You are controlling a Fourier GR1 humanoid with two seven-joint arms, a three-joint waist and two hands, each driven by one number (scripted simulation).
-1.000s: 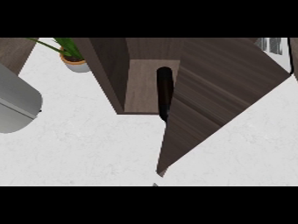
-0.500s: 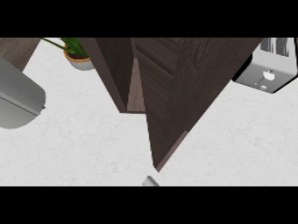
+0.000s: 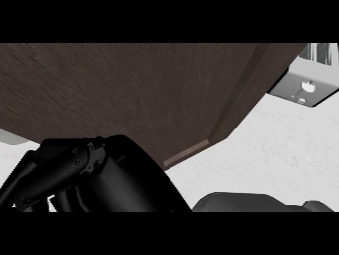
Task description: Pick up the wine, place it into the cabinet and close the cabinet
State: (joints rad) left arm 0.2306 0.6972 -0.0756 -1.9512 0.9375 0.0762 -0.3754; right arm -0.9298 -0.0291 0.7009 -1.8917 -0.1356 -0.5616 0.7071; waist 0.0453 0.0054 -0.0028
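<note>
1. A black hand (image 3: 77,174) filled the lower left, close against the cabinet door (image 3: 128,94); which hand it was, and how its fingers were set, I could not tell.
2. The door's dark panel spanned most of the view, so closing seemed under way or nearly done.
3. The wine was nowhere visible, presumably inside.
4. A toaster (image 3: 308,82) stood upper right on the counter (image 3: 290,149).
</note>
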